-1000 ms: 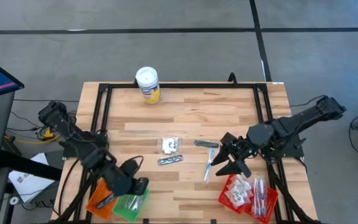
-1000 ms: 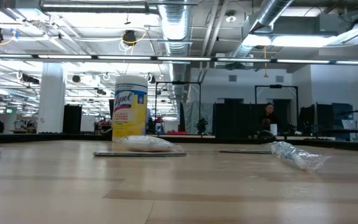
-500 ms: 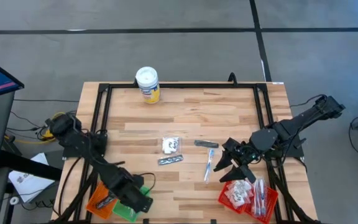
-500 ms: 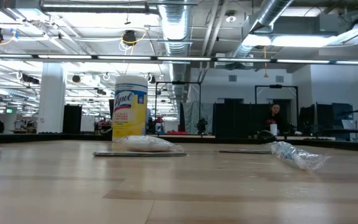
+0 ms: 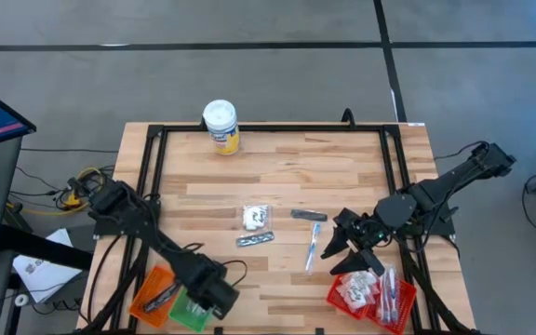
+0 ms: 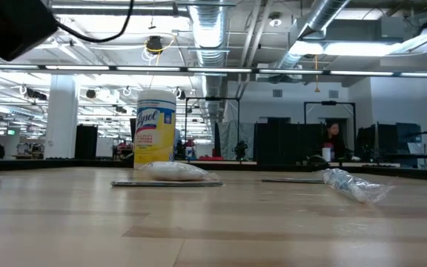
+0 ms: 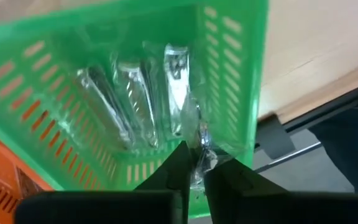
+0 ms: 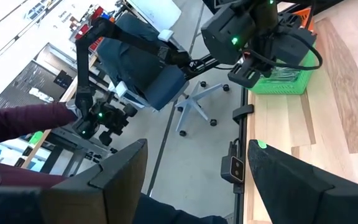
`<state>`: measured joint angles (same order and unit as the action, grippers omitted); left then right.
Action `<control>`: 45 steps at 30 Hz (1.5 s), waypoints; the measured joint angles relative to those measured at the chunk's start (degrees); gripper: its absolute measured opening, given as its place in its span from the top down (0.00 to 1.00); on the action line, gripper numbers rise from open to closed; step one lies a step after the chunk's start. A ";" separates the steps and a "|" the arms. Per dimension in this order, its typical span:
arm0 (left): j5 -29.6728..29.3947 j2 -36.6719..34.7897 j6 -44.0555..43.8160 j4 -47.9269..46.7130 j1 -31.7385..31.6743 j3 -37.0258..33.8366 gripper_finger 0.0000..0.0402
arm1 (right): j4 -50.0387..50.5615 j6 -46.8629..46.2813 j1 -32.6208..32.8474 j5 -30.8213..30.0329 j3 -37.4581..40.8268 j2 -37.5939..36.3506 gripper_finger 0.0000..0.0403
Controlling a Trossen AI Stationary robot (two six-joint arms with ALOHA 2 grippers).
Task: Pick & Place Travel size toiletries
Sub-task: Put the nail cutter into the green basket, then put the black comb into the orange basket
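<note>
My left gripper (image 7: 194, 169) reaches down into the green basket (image 7: 241, 93) at the table's near left (image 5: 191, 312). It is shut on the clear wrapper of a travel size toiletry with a metal piece (image 7: 178, 68). Three more wrapped toiletries (image 7: 126, 102) lie beside it on the basket floor. On the bare table lie a white sachet (image 5: 256, 217), a silvery stick (image 5: 255, 239), a dark narrow one (image 5: 308, 215) and a clear-wrapped stick (image 5: 314, 246). My right gripper (image 5: 347, 253) hovers open next to the red baskets (image 5: 372, 293), nothing between its fingers (image 8: 291, 180). My left gripper pinches the crumpled near end of the clear wrapper (image 7: 200, 157) between its two fingers. The fingers come from above, pointing steeply down. The rest of the wrapped toiletry stretches away from them along the green basket's floor.
A white-lidded yellow canister (image 5: 221, 127) stands at the far edge. An orange basket (image 5: 152, 296) sits left of the green one. A black frame (image 5: 156, 167) runs round the tabletop. Beyond the table show chairs and a person's sleeve (image 8: 23, 118).
My left gripper has sunk toward the table's near edge, into the green basket, and has turned to point more steeply down. The arm has come into the low view's top left corner.
</note>
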<state>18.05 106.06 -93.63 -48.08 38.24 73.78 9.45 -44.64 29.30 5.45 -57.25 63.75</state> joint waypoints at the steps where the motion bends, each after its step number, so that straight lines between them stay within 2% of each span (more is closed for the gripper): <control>1: -0.17 -0.11 0.26 0.06 -0.11 0.00 0.92 | 0.00 0.00 0.00 0.00 0.00 0.00 0.33; 6: -1.76 -1.23 0.41 0.38 0.13 0.04 0.80 | 0.03 0.00 -0.02 0.00 0.00 0.00 0.33; 13: -0.21 -2.61 -0.57 0.39 0.26 -0.02 0.60 | 0.23 0.10 -0.07 0.02 0.00 0.00 0.33; 18: -2.77 -7.06 -4.23 -0.14 0.35 0.00 0.56 | 0.76 0.89 -0.07 0.02 0.02 0.00 0.33; 21: -9.13 -11.30 -6.11 -0.96 0.29 0.00 0.58 | 1.25 0.93 -0.07 0.02 0.02 0.00 0.33; 25: -21.70 -16.41 -6.91 -1.37 -0.69 0.00 0.63 | 1.44 2.27 -0.17 0.04 0.02 0.00 0.33; 29: -33.01 -19.64 -2.49 0.65 -3.48 0.00 0.70 | 1.81 3.92 -0.17 0.41 0.02 0.00 0.33; 31: -36.15 -20.23 1.69 3.03 -5.59 0.00 0.74 | 1.83 4.75 -0.38 0.49 0.02 0.00 0.33; 34: -36.80 -20.15 8.92 6.38 -9.67 0.02 0.81 | 1.88 4.81 -2.66 0.63 0.02 0.00 0.33; 39: -36.97 -18.51 21.70 10.84 -16.53 0.02 0.97 | 2.08 3.69 -10.24 0.45 0.02 0.01 0.33; 45: -34.10 -16.30 35.70 16.85 -23.44 0.02 0.99 | 1.66 4.21 -18.41 0.65 0.02 0.00 0.33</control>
<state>-16.05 89.76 -57.93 -31.23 14.80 73.80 11.11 -40.43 10.89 6.10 -57.23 63.75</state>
